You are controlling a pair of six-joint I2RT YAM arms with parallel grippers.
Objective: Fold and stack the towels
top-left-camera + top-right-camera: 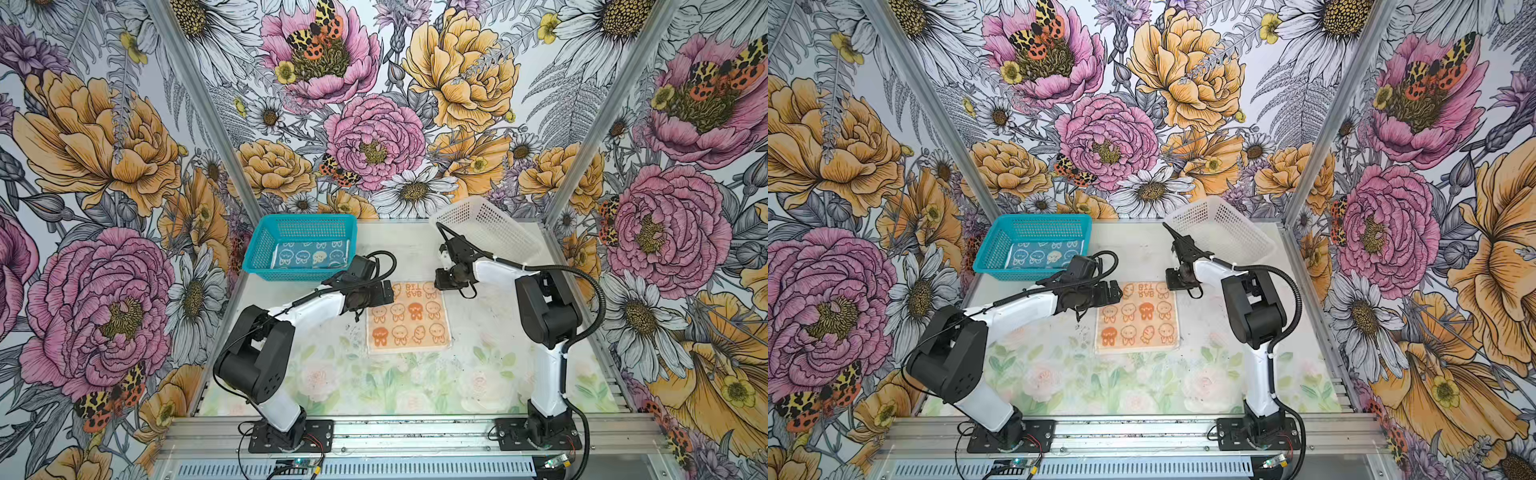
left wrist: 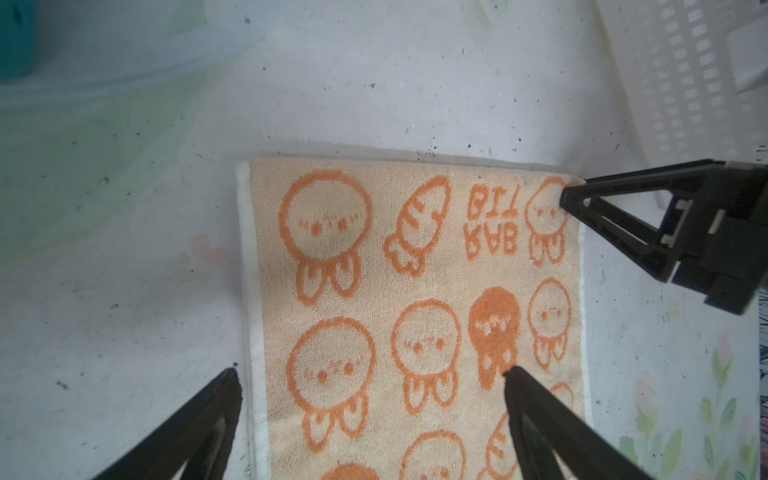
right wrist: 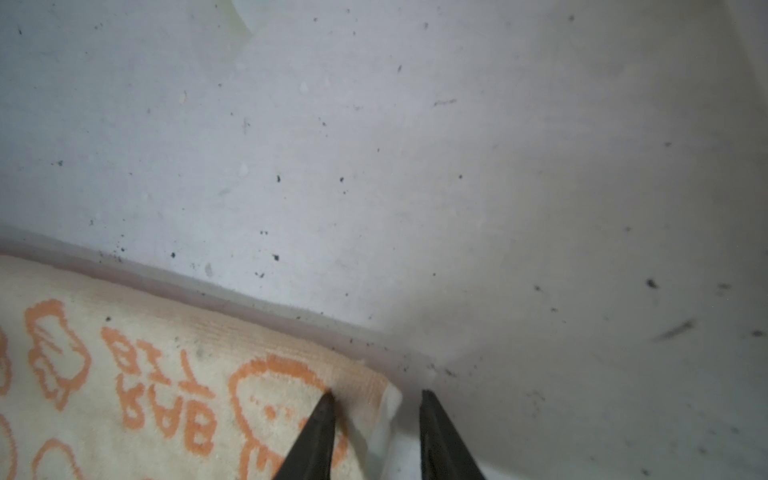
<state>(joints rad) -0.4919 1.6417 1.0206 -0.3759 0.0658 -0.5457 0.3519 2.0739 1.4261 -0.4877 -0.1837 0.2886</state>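
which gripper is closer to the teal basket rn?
Left. The left gripper hangs open just in front of the teal basket, over the far-left edge of the peach towel. The right gripper is across the towel, at its far-right corner, near the white basket.

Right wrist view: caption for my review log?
Right claw straddles a corner of the peach towel lying on the table.

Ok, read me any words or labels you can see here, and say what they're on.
"RAB" and "BIT": orange letters on the peach towel, upside down in the left wrist view.
Teal towel in the blue basket: no lettering shows.
Nothing else readable.
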